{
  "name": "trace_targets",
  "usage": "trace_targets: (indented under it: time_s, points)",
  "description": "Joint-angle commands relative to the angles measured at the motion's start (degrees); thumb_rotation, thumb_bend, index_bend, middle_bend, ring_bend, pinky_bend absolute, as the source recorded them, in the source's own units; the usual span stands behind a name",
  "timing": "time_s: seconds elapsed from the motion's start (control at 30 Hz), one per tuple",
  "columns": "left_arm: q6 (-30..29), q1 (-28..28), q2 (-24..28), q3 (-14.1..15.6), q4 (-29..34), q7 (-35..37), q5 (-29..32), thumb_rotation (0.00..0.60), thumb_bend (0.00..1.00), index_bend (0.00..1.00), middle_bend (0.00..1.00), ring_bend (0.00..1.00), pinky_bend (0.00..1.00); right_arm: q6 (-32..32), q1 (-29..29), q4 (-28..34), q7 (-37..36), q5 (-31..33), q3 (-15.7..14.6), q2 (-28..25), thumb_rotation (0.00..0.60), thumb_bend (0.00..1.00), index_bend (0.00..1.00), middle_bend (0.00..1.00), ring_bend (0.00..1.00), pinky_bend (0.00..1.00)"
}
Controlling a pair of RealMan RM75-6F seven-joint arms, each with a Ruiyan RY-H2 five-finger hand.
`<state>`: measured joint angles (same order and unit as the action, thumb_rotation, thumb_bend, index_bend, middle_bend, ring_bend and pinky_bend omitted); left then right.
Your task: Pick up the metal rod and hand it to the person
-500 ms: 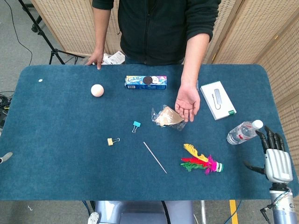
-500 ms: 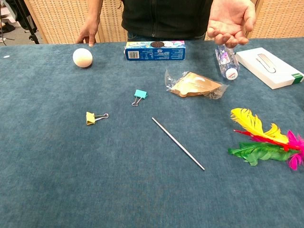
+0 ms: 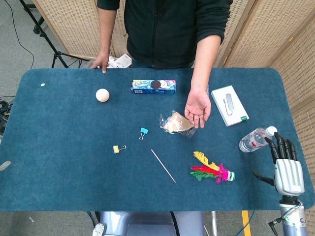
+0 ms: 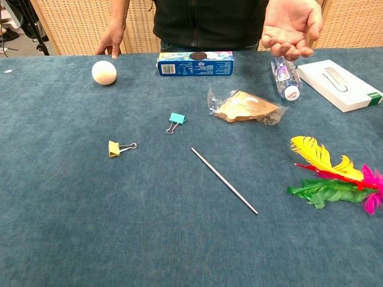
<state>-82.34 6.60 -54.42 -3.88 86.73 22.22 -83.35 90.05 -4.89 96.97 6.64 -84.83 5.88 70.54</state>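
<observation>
Woven cane screen panels (image 3: 74, 27) stand behind the blue felt-covered surface (image 3: 64, 167) — grey floor (image 3: 10, 54) to one side, where black tripod legs (image 3: 42, 29) and a cable show.

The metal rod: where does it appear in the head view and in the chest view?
Head view: metal rod lies lower centre, left of the feather toy.
Chest view: metal rod lies at centre, slanting down to the right.
Shared landmark: the yellow clip, to its left in both.

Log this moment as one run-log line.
phase: pre-grasp | metal rod: flat on table, untouched | right hand: open, near table's right edge | left hand: barely visible | person's palm: open, waiting
</observation>
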Motion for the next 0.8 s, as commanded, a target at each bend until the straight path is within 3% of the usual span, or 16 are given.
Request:
trace_targets:
  time_s: [0.03, 0.2, 0.3, 0.53, 0.8]
  points:
    - [0.2, 0.0, 0.0, 0.0, -0.1, 0.1, -0.1, 0.600, 0.13, 0.00, 0.00, 0.00, 0.00, 0.0, -1.4, 0.5, 0.7, -6.5, -1.7, 0.0, 0.600, 0.00, 0.13, 0.00, 0.00, 0.00]
    - [0.7, 0.2, 0.2, 0.1, -0.1, 0.3, -0.2, 0.600, 0.13, 0.00, 0.00, 0.00, 0.00, -3.7, -4.7, 1.4, 1.9, -12.0, -2.9, 1.9, 0.600, 0.00, 0.19, 0.00, 0.00, 0.00]
    - [1.0, 0.3, 0.2, 0.1, -0.1, 0.5, -0.4, 0.600, 0.13, 0.00, 0.00, 0.00, 0.00, -8.3, -7.8, 1.2, 4.0, -12.0, -2.3, 4.4, 0.600, 0.00, 0.23, 0.01, 0.00, 0.00]
    - [2.2, 0.8, 0.4, 0.3, -0.7, 1.7, -0.6, 0.600, 0.13, 0.00, 0.00, 0.00, 0.00, -19.9, -14.6, -0.5, 8.0, -5.2, 0.5, 11.3, 0.600, 0.00, 0.26, 0.01, 0.00, 0.00]
    - [2.5, 0.9, 0.5, 0.4, -1.3, 2.9, -0.8, 0.600, 0.13, 0.00, 0.00, 0.00, 0.00, -24.9, -18.5, -3.4, 13.6, 1.9, 3.1, 18.2, 0.600, 0.00, 0.28, 0.00, 0.00, 0.00]
